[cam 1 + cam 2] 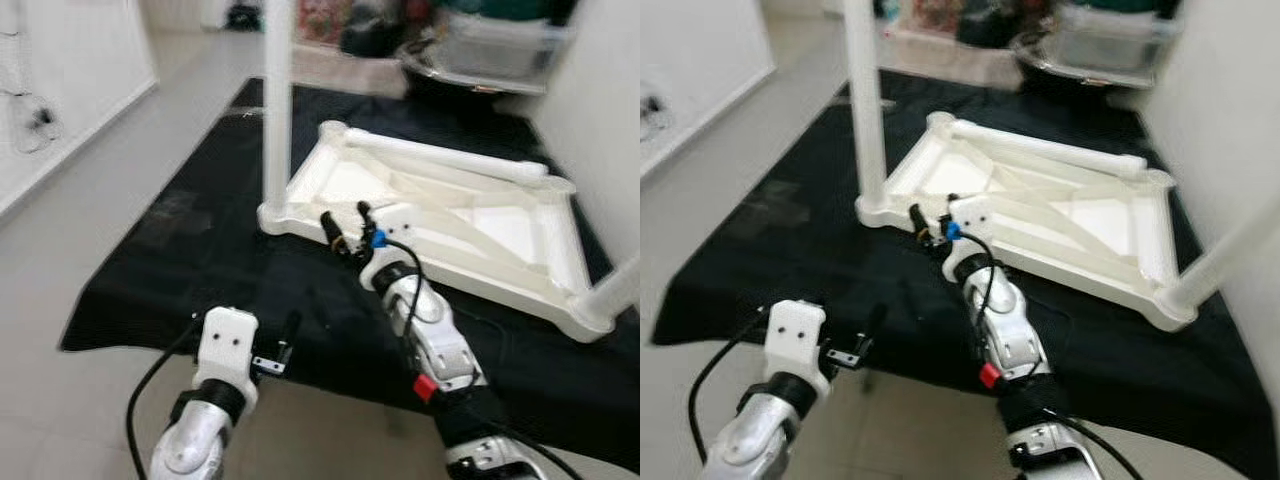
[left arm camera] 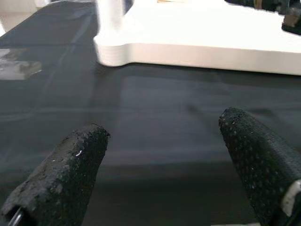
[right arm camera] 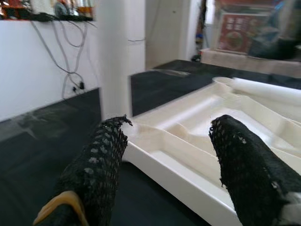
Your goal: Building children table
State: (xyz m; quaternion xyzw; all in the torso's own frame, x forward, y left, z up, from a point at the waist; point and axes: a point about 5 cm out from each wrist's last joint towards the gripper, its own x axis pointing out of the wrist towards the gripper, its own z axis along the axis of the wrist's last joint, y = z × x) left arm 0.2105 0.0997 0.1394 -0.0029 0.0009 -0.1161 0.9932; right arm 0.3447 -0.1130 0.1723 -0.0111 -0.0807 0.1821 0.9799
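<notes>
The right gripper [image 1: 345,228] hovers at the near edge of the upturned white tabletop [image 1: 500,235], its two black fingers [image 3: 244,174] spread apart and grasping nothing; in the right wrist view they frame the ribbed underside of the tabletop and the upright leg [image 3: 120,61] at its corner. The left gripper [image 1: 285,345] is lower and nearer the robot, above the near edge of the black mat [image 1: 180,260], fingers [image 2: 66,174] likewise parted and empty, pointing toward the tabletop's near corner.

The black mat covers a table above the pale floor [image 1: 110,190]. The children's tabletop lies on it upside down, ribs and diagonal braces facing up. One white leg [image 1: 277,100] stands upright in the corner socket nearest the right gripper. A second leg [image 1: 445,155] lies flat along the tabletop's far edge. A third leg [image 1: 620,285] is set in the near right corner and leans outward. Behind the mat, blurred, sit a clear storage bin [image 1: 495,45] and other clutter too soft to name.
</notes>
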